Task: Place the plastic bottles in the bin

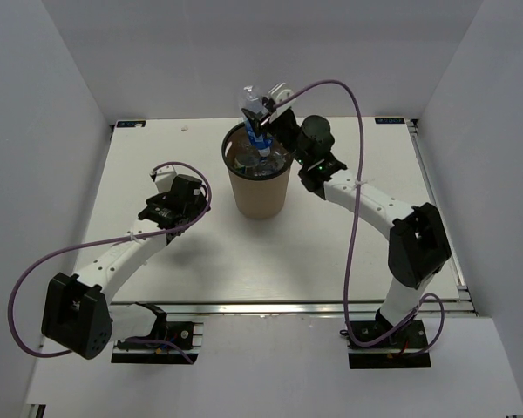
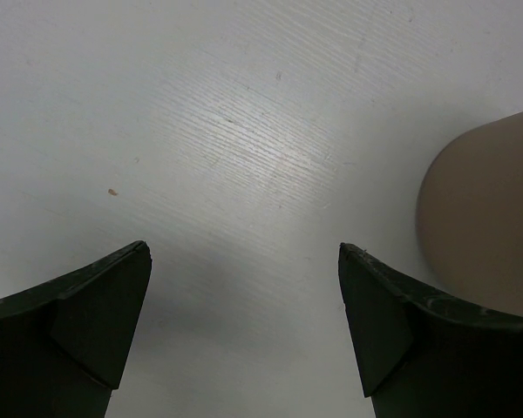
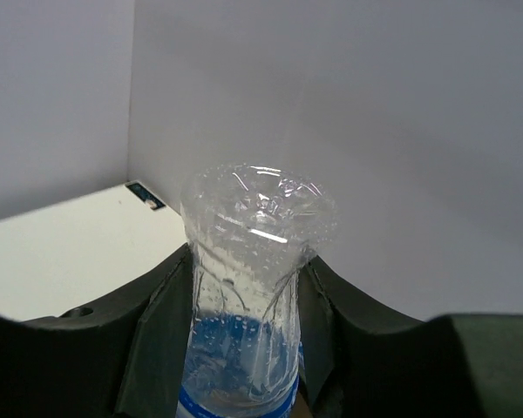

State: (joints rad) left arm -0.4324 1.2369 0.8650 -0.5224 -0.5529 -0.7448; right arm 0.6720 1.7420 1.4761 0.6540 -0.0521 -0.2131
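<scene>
The left gripper [image 1: 164,177] hovers over the white table [image 1: 331,252]. Its dark fingers [image 2: 96,313] stand wide apart with nothing between them. At centre stands the tall brown cardboard-coloured cylindrical bin [image 1: 260,192], with clear plastic bottles [image 1: 261,162] lying inside it. Directly above the bin's opening, the right gripper [image 1: 260,117] is clamped on a small clear plastic bottle with a blue-and-white label [image 3: 244,261]. Both fingers [image 3: 152,322] press against the bottle's sides. The bottle's base is uppermost and its label end points down toward the bin.
</scene>
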